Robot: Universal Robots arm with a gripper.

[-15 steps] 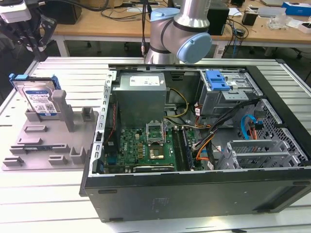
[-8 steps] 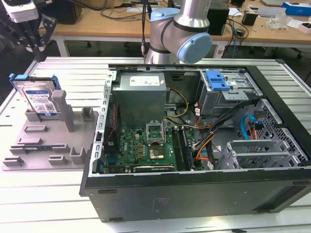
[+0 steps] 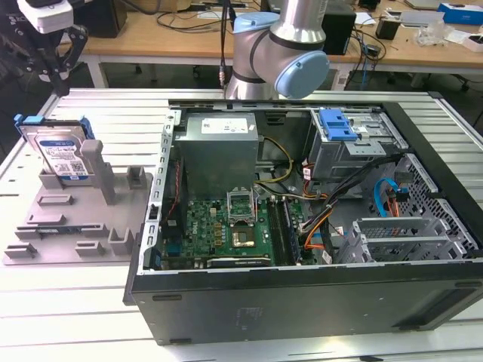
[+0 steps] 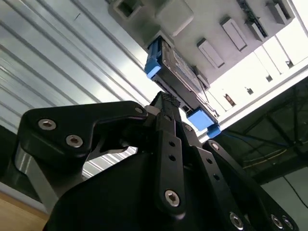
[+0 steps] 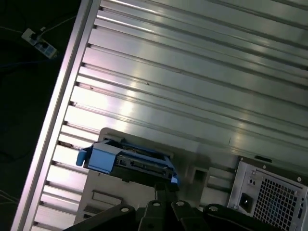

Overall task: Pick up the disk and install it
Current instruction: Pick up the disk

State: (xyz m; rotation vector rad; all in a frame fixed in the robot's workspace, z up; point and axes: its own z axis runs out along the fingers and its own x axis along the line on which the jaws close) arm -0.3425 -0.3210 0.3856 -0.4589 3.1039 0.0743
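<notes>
Hovering over upright disk, tool, shut; grey fixture post in front, PC case nearby.

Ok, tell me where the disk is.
The disk stands on edge in the grey fixture at the exterior view's left, beside the open computer case.

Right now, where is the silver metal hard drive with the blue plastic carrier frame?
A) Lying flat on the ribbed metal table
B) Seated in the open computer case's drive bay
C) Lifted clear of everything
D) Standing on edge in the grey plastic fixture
D: the silver metal hard drive with the blue plastic carrier frame stands upright in the grey plastic fixture, outside the open black computer case, with the tool above it.
</notes>
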